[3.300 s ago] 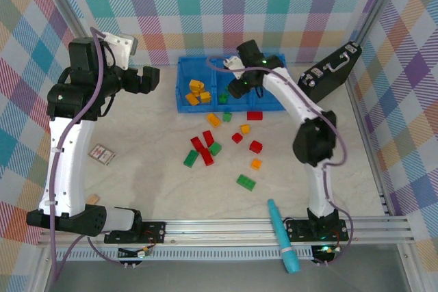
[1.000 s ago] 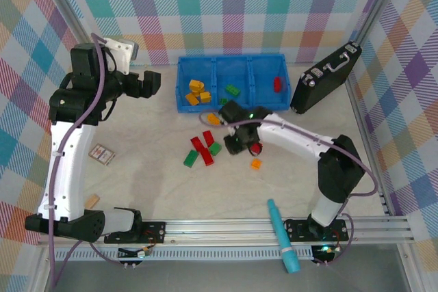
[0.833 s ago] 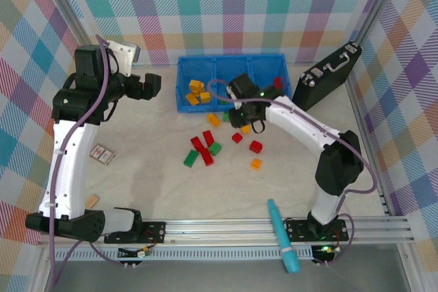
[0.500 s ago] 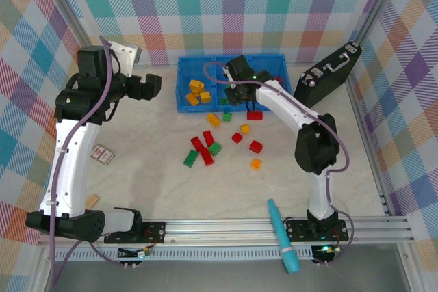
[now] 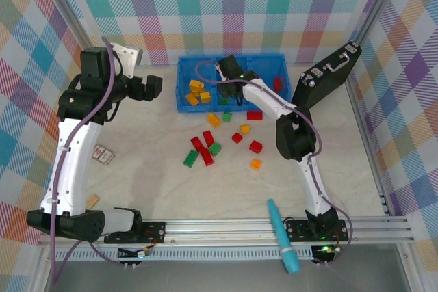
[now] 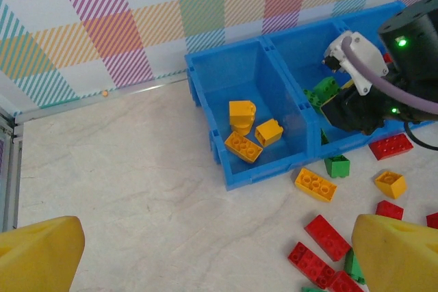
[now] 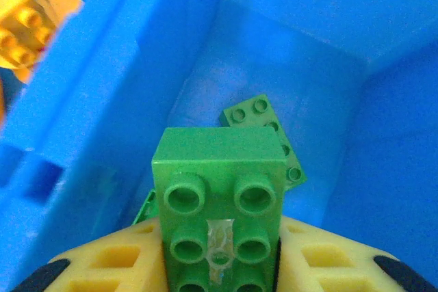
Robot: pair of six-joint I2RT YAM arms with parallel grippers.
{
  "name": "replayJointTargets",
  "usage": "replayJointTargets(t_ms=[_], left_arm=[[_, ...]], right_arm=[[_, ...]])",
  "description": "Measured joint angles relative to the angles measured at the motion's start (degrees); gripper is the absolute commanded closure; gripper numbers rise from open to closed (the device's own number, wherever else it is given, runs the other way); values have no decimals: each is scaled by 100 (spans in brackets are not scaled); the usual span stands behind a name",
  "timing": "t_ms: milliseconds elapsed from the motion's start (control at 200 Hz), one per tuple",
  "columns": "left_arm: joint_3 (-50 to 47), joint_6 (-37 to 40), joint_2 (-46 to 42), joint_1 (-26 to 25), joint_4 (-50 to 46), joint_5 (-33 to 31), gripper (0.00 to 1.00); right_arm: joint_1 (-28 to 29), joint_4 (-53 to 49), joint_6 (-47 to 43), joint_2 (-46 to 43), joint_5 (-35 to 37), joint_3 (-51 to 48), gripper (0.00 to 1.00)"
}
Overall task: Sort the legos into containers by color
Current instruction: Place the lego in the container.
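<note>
Green plastic is what the right gripper (image 7: 219, 264) is pinching: a green brick (image 7: 219, 189) is sitting tight between its yellow fingers (image 7: 102, 264). A second ago this arm was reaching down among the loose bricks (image 5: 205, 147) on the table. Now it is hanging over the middle box (image 7: 287, 52) of the blue tray (image 5: 198, 108). I am guessing the green brick is about to join the flat green piece (image 7: 263, 128) lying below it, so the sorting is going right. Lots of bricks are still waiting on the table.

The left gripper (image 5: 153, 87) is hanging left of the tray, fingers spread wide, holding nothing.

The right wrist camera is showing the pinch up close; from the top, the arm is covering it. The top camera is giving the whole table instead: yellow bricks (image 5: 197, 92) in the left box and a red brick (image 5: 276, 85) in the right box.
</note>
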Motion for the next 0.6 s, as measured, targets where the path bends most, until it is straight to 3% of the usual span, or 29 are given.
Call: replayJointTargets(t_ms=[265,505,600], left_arm=[[-55,0,0,0,20,0,0],[-85,0,0,0,20,2,0],[-85,0,-4,0,20,2,0]], right_arm=[[-68,46,50,243,35,179,46],[-96,31,50,181,48,177,43],[-96,-42,96,-190,-42,-273,41]])
